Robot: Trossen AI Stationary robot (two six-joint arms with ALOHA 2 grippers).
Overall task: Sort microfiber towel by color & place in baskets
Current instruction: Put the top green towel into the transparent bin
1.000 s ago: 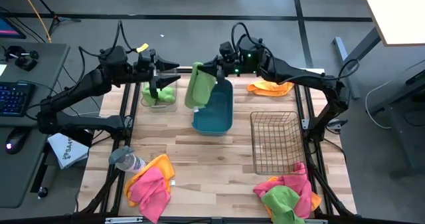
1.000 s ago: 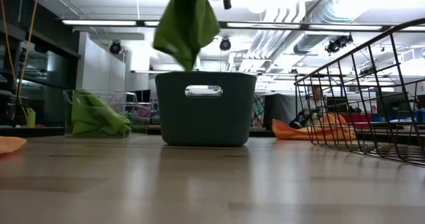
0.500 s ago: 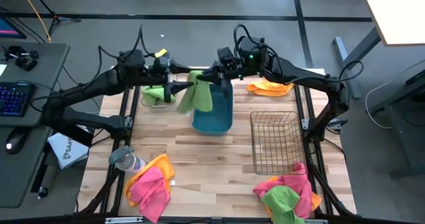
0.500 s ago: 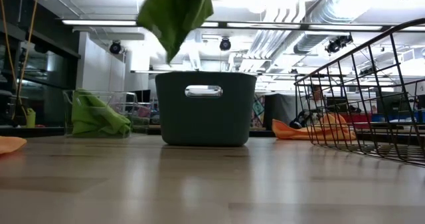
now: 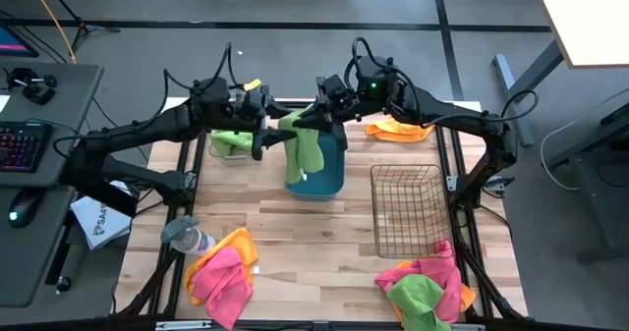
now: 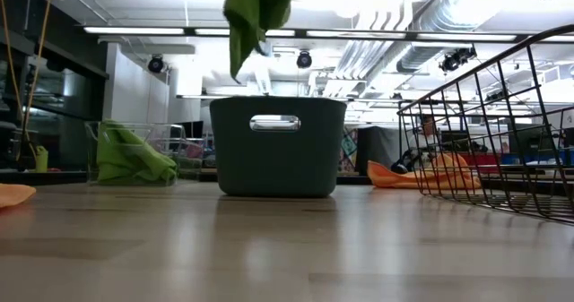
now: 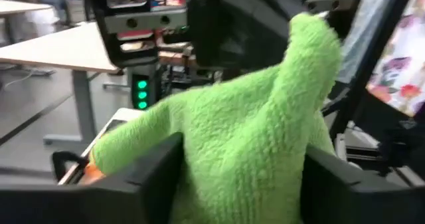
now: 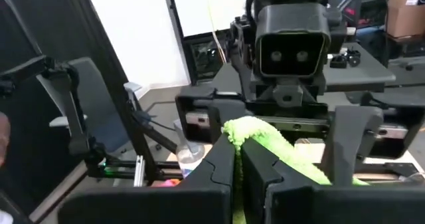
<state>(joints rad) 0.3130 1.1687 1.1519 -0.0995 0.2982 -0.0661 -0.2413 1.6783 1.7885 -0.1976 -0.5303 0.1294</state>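
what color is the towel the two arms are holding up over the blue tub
Green. The towel shows best in the left wrist view, where its bright lime-green pile fills the frame.

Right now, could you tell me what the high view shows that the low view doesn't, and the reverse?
Only the high view shows both arms meeting at the green towel, the left gripper and right gripper on it, plus the towel piles at the near edge. Only the low view shows the teal tub's handle cutout. Both show the green towel hanging above the teal tub.
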